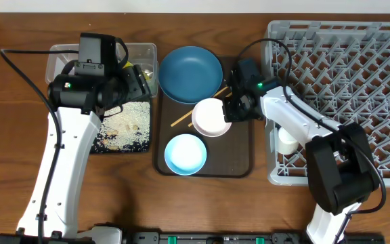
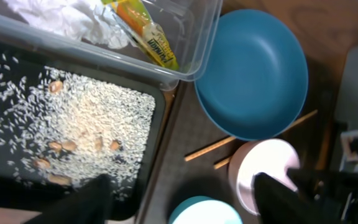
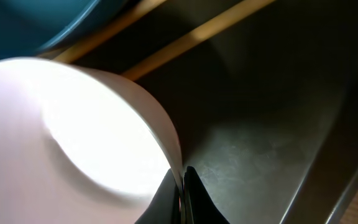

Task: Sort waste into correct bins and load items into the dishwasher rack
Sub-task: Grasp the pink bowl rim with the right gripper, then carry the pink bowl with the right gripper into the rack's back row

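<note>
R fingers [image 3: 194, 205] are pinching the rim of the cream bowl [image 1: 210, 116], one inside & one outside, prob. for lifting to the rack [image 1: 371, 68], while L fingers [image 2: 86, 202] are hanging spread, empty.

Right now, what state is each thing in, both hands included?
right hand: shut on cream bowl rim
left hand: open, empty
cream bowl: upright, empty, gripped
dark blue bowl: upright, empty
light blue bowl: upright, empty
chopsticks: lying flat, partly under cream bowl
white cup: in the rack
clear tub: holds tissue and wrapper
black tray: scattered with rice
rack: only the white cup visible inside
</note>
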`<action>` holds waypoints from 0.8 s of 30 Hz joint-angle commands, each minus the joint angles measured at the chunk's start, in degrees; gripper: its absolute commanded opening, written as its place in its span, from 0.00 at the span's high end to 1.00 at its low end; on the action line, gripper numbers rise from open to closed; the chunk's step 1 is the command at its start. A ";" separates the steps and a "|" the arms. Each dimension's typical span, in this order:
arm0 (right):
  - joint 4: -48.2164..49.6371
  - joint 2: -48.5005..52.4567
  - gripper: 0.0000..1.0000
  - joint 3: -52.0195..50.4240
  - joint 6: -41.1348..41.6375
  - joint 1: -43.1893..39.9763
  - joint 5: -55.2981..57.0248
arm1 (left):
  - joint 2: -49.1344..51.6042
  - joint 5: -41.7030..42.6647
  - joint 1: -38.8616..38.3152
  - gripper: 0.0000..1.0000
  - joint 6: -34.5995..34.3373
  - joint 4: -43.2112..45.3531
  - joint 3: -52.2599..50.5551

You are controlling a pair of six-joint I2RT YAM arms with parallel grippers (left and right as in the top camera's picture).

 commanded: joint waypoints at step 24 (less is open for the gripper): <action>3.06 -23.80 0.99 7.56 -4.17 -6.84 75.67 | 0.20 -0.48 0.24 0.13 0.46 -0.17 -0.44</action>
